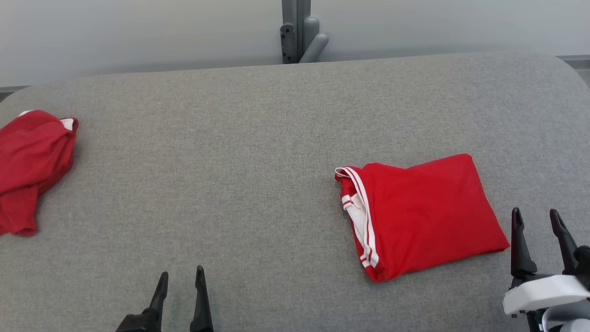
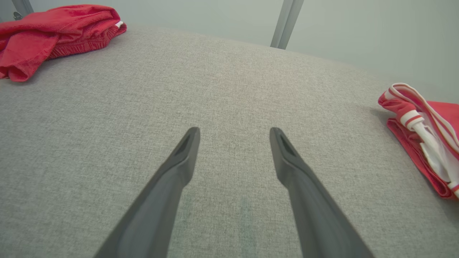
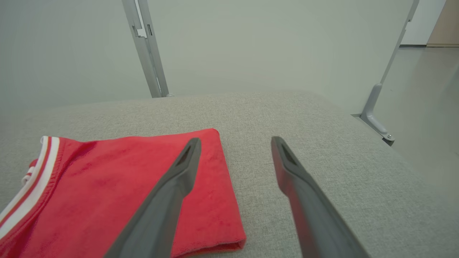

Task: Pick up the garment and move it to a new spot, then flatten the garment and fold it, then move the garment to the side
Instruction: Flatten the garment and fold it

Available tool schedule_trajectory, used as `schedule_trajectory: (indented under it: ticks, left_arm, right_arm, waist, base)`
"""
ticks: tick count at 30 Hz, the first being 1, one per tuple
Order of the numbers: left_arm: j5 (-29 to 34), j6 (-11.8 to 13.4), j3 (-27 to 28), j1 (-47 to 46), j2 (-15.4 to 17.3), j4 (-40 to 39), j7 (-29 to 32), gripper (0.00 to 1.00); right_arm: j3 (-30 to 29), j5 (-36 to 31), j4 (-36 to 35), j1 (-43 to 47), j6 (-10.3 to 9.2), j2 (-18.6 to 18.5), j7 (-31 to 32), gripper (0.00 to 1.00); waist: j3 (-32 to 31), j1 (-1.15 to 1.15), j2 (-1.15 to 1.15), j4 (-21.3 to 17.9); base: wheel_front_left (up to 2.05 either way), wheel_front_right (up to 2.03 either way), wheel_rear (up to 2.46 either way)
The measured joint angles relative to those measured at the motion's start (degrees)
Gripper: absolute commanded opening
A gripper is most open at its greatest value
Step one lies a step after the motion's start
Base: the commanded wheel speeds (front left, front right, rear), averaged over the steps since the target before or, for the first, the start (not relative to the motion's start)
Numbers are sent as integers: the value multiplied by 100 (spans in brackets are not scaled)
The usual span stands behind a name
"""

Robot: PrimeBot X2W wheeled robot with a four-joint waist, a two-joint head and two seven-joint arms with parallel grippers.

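A red garment with white-striped trim [image 1: 424, 214] lies folded into a neat rectangle on the right half of the grey table [image 1: 258, 152]. Its striped edge [image 2: 426, 139] faces left, and its red cloth [image 3: 107, 190] fills the lower left of the right wrist view. My right gripper [image 1: 537, 221] stands open just beyond the garment's right corner, above the table [image 3: 322, 143], holding nothing [image 3: 235, 143]. My left gripper [image 1: 180, 276] is open over bare cloth near the front edge [image 2: 235, 132], well left of the garment.
A second red garment [image 1: 32, 166] lies crumpled at the table's far left edge [image 2: 53, 32]. A grey metal post [image 1: 297, 30] rises behind the table's back edge. Another bracket [image 3: 376, 122] stands off the right end.
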Motion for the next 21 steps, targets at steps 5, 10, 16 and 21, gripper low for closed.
schedule_trajectory:
  ticks: [5, 10, 16, 21]
  left_arm:
    - [96, -31, 63, 40, 0, -21, 0, 100]
    - [133, -47, 216, 124, 0, -62, 0, 100]
    - [156, -47, 287, 246, 0, -125, 0, 100]
    - [179, -51, 292, 292, 0, -131, 0, 100]
  right_arm:
    - [-192, -182, -31, 366, 0, 162, -1, 100]
    - [-292, -238, 9, 603, 1, 293, -1, 100]
    - [-327, -257, -86, 639, 1, 350, -1, 100]
    - [-282, -293, -114, 639, 1, 367, -2, 100]
  waist:
    - [-121, 0, 0, 34]
    - [-248, 0, 0, 86]
    - [-389, 0, 0, 114]
    - [-460, 0, 0, 116]
  base:
    - [0, 0, 0]
    - [0, 0, 0]
    - [0, 0, 0]
    - [0, 0, 0]
